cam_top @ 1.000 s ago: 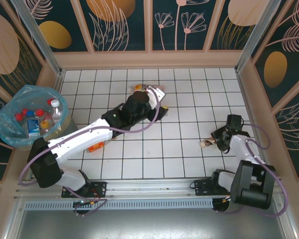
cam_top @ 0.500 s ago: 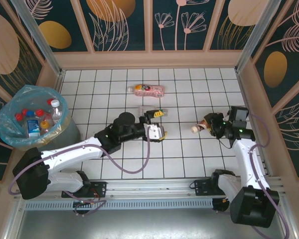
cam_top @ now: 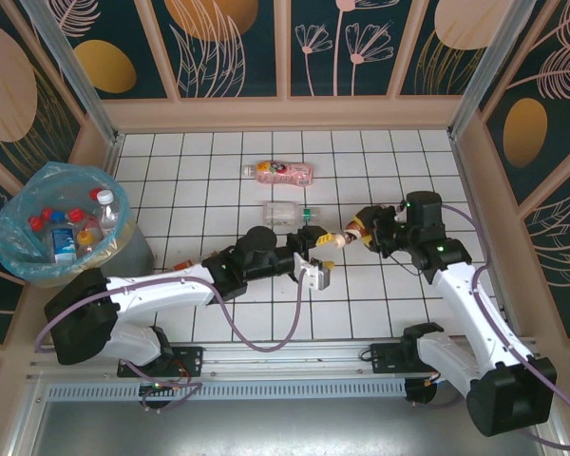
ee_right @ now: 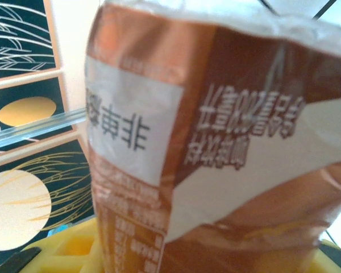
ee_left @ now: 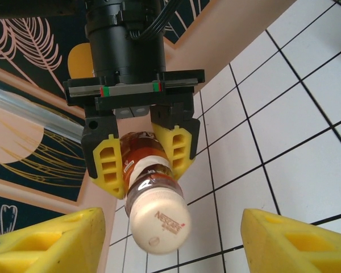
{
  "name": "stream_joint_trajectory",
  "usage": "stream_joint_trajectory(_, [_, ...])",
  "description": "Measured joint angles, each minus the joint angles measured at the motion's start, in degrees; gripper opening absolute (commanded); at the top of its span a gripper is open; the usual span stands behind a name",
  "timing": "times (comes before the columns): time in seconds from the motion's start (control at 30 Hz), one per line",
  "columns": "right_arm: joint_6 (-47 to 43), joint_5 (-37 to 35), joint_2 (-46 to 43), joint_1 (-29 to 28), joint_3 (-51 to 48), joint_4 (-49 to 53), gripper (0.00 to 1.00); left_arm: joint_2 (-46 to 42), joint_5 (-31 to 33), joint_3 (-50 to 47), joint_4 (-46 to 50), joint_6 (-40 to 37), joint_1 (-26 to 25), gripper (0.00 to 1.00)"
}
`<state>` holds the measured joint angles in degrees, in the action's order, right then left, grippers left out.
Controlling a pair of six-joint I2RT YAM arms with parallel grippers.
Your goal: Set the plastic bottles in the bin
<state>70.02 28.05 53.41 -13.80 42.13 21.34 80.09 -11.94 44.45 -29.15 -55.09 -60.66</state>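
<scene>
Right jaws: clamped on brown bottle (ee_left: 148,179)
Left jaws: apart, cream cap (ee_left: 159,223) seen between them
Top view: bin (cam_top: 17,258) far left; pink bottle (cam_top: 283,172) on tabletop (cam_top: 380,171)
Right wrist: label print close-up

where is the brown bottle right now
Right of centre in the top view, the brown bottle is clamped in the right gripper above the tiles, its pale cap pointing toward the open left gripper.
</scene>
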Motion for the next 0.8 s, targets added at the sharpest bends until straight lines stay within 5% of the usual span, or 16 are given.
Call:
stream_joint_trajectory(0.47, [4.02, -0.83, 0.55, -3.21, 0.00, -3.21, 0.35, 1.46, 4.39, 0.02, -2.47, -3.04, -0.07, 0.43])
stream_joint_trajectory(0.8, [4.09, -0.37, 0.81, -4.61, 0.07, -3.65, 0.35, 2.32, 6.75, 0.02, -3.65, -4.26, -0.11, 0.46])
